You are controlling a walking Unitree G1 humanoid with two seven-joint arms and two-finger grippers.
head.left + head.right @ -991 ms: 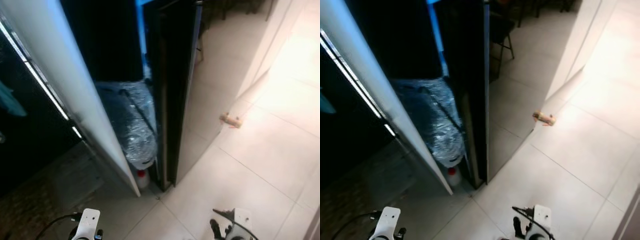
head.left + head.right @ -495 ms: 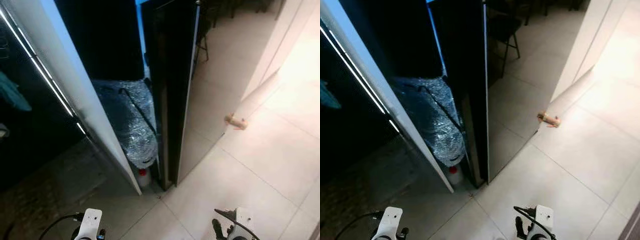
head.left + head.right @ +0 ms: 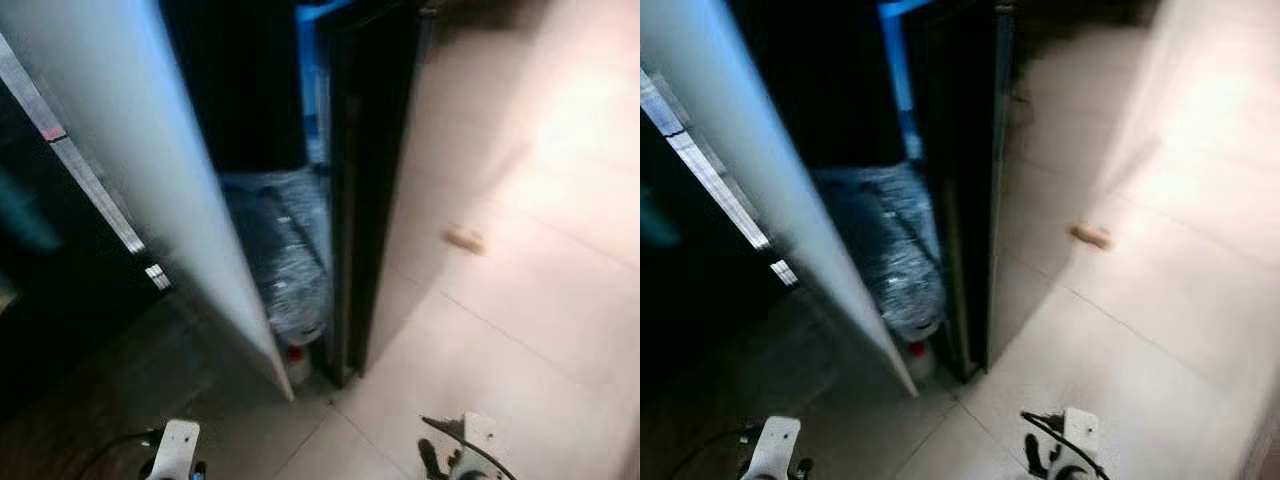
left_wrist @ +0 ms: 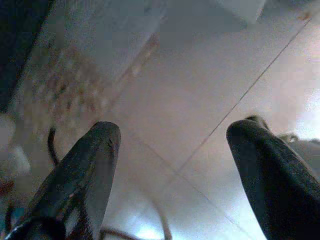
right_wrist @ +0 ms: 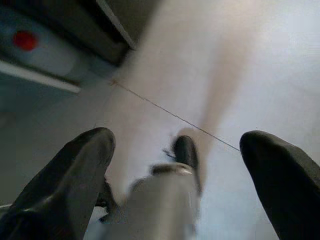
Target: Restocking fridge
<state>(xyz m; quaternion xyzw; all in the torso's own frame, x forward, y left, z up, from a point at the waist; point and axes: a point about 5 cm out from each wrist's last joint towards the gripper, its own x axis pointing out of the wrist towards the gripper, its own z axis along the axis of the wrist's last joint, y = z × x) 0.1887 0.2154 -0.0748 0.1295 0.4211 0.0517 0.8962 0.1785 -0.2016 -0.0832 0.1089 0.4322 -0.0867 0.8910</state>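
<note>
A tall white door (image 3: 150, 160) stands ajar at the left, edged by a bright strip (image 3: 95, 195), with darkness behind it. To its right rises a narrow black glossy panel (image 3: 368, 180). A big plastic-wrapped bundle is wedged in the gap between them, with a small red-capped bottle upright below it at floor level. Both arms hang low at the picture's bottom edge. My left gripper (image 4: 172, 135) is open over bare tiles. My right gripper (image 5: 177, 140) is open too, with nothing between its fingers.
Pale floor tiles (image 3: 520, 340) spread out to the right, brightly lit at the far right. A small tan object (image 3: 462, 238) lies on them. Darker flooring (image 3: 90, 400) lies at the lower left, in front of the white door.
The whole picture has shifted a little and turned blurred, so the camera is moving. The door, the bundle and both hanging arms keep their places.
</note>
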